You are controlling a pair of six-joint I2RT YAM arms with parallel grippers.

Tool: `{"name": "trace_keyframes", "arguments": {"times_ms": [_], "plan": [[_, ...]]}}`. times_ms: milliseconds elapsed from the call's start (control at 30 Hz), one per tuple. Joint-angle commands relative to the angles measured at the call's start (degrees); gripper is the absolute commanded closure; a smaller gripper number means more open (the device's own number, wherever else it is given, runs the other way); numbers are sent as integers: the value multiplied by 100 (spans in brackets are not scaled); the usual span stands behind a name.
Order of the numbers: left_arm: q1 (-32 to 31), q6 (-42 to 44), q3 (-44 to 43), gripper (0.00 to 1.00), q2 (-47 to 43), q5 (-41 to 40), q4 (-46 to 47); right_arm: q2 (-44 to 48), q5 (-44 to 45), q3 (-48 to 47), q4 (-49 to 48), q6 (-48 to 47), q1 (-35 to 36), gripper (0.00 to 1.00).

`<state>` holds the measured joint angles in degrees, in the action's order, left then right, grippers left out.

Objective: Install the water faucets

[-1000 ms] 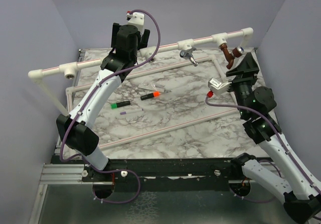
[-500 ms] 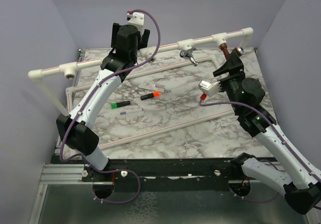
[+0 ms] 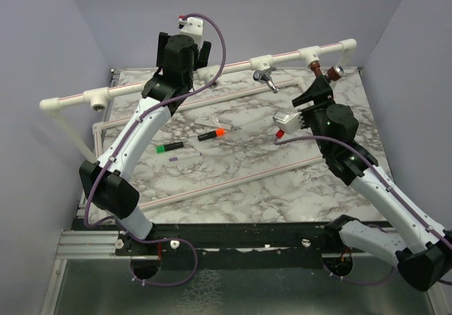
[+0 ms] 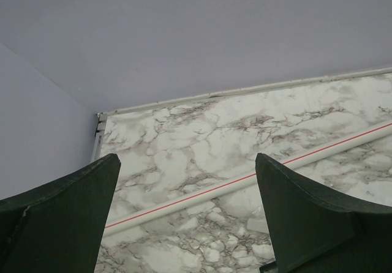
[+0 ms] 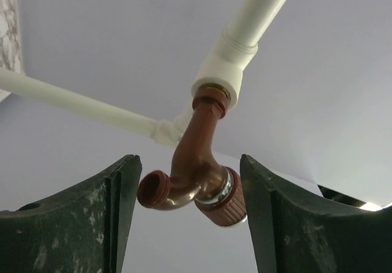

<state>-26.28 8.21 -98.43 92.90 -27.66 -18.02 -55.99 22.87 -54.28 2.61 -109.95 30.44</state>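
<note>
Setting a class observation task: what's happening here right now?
The right gripper, jaws open, brackets the copper faucet, which hangs from a white tee fitting on the pipe; no contact shows. The chrome faucet hangs from the next tee. The left gripper is open, empty, over the far side of the table.

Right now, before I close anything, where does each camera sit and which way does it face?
Top external: above and behind the bases, looking down on the marble table; both arms show.
Left wrist: on the left gripper, well above the table, facing the back wall; open fingers frame a red-striped pipe.
Right wrist: on the right gripper, looking roughly level at the copper faucet hanging from a white tee; fingers flank it.
Shared: top and right wrist both show the copper faucet.
</note>
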Motion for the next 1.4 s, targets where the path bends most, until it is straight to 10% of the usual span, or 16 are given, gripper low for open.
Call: {"name": "trace_keyframes", "arguments": {"times_ms": [0, 700, 1367], "plan": [[-290, -355, 304, 7, 335, 666, -492, -127, 57, -8, -389, 225, 33, 32], [-290, -373, 298, 7, 325, 703, -496, -97, 45, -103, -971, 2426, 28, 98], [-290, -354, 288, 7, 346, 667, -501, -295, -570, -223, -1974, 9725, 23, 99]]}}
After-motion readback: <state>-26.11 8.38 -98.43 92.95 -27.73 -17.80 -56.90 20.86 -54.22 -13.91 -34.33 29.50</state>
